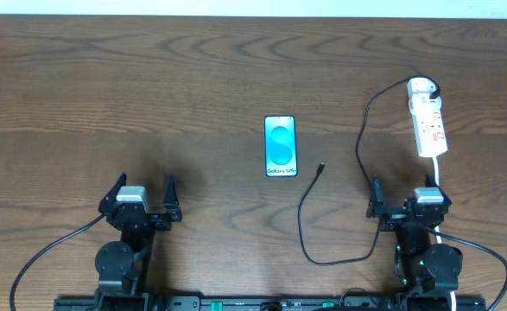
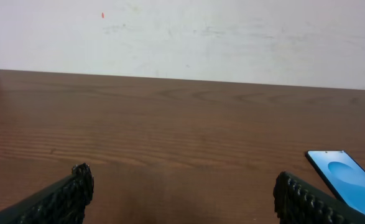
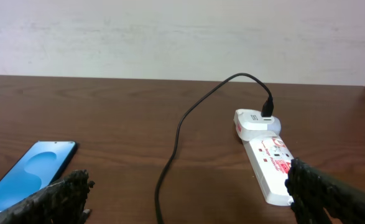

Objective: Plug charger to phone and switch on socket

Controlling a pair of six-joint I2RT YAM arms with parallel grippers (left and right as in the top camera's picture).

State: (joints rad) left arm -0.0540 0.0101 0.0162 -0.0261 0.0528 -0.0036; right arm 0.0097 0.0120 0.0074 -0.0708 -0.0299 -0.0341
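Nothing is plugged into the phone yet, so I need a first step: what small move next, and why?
Probably send the right claw toward the charger's plug tip to pick it up. It lies loose right of the phone's bottom end, not inserted; the right claw stands open, empty and nearer to it than the left claw.

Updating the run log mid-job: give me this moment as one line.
stage: not started | left gripper: open, empty | right gripper: open, empty | charger: tip loose, right of phone | socket: untouched
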